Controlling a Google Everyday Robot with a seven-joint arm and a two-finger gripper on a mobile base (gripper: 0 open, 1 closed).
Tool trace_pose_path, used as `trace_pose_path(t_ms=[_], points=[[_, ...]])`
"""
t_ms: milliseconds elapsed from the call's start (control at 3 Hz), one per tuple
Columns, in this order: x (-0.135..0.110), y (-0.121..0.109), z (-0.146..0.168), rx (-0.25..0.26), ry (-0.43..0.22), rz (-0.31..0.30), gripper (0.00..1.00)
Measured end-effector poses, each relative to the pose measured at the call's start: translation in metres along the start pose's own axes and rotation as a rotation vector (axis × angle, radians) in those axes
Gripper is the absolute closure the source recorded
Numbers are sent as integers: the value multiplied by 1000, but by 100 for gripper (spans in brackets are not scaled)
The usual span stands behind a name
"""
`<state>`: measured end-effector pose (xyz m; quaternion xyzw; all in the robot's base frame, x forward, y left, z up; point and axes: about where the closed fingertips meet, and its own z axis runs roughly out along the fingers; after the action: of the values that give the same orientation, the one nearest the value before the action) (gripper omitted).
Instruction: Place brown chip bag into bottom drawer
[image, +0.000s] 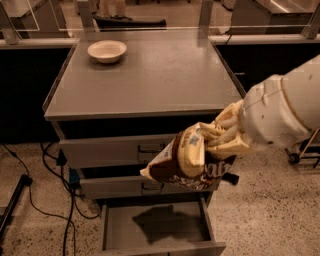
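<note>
My gripper (225, 135) comes in from the right on a bulky white arm and is shut on the brown chip bag (187, 160). The bag is cream-yellow above and dark brown below, and hangs tilted with its lower corner pointing left. It hangs in front of the two upper drawers, above the bottom drawer (112, 230). The bottom drawer is pulled out, with a plain grey floor that carries the bag's shadow.
A round cream bowl (107, 50) sits at the back left of the grey cabinet top (150, 80). The two upper drawers (105, 150) are closed. Black cables (60, 190) trail on the speckled floor to the left. A wheeled stand (300, 152) is at the right.
</note>
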<state>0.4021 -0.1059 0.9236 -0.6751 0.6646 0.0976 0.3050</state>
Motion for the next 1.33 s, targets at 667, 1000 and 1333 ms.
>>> trace_pose_path(t_ms=[667, 1000, 1333], points=[[30, 14, 61, 6, -16, -36, 100], [54, 27, 94, -2, -51, -10, 100], [92, 46, 157, -6, -104, 61, 100]])
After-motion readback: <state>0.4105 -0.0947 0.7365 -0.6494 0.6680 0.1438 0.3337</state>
